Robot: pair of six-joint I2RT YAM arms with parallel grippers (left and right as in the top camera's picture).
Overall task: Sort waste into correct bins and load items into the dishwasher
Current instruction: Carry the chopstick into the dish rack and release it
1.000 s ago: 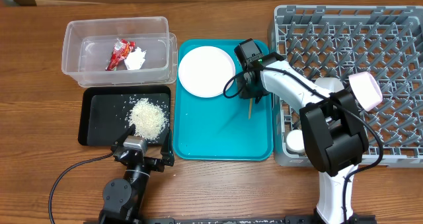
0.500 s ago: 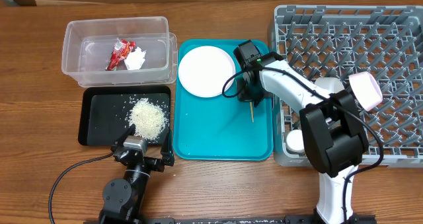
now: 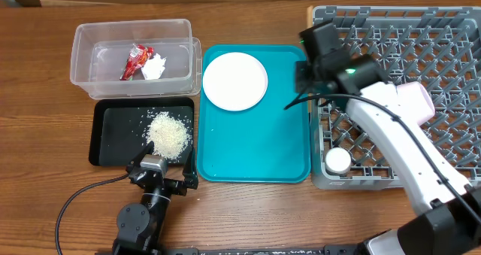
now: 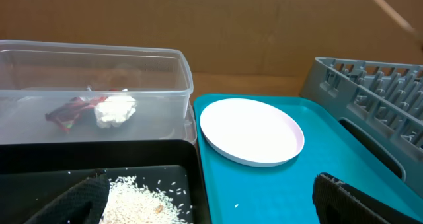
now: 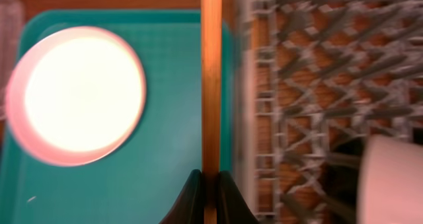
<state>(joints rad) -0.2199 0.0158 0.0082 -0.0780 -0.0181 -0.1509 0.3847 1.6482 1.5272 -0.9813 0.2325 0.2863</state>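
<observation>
The right end effector [image 5: 211, 186] was clenched on a wooden chopstick [image 5: 211, 85]. In the right wrist view the stick ran straight up from between the two dark fingers [image 5: 192, 196]. That view was blurry, so I could not tell if it was one stick or two pressed together. The stick hung over the line where the teal tray [image 3: 255, 146] meets the grey dish rack [image 3: 421, 29]. From above, the arm hid the fingers and most of the stick. In the left wrist view only a thin pale streak showed at the top right.

A white plate [image 3: 234, 80] lay on the teal tray, near its back left corner. A small white cup [image 3: 337, 159] sat in the rack near its front left corner. A pinkish bowl [image 3: 418, 100] stood in the rack, partly hidden by the arm.

The clear tub [image 3: 83, 52] held the red wrapper [image 3: 135, 59] and the white tissue [image 3: 155, 69], touching each other. The rice [image 3: 168, 133] lay in a heap on the black tray [image 3: 113, 119].

The left end effector [image 3: 163, 176] rested low at the front of the table [image 3: 37, 119], spread wide and grasping nothing.
</observation>
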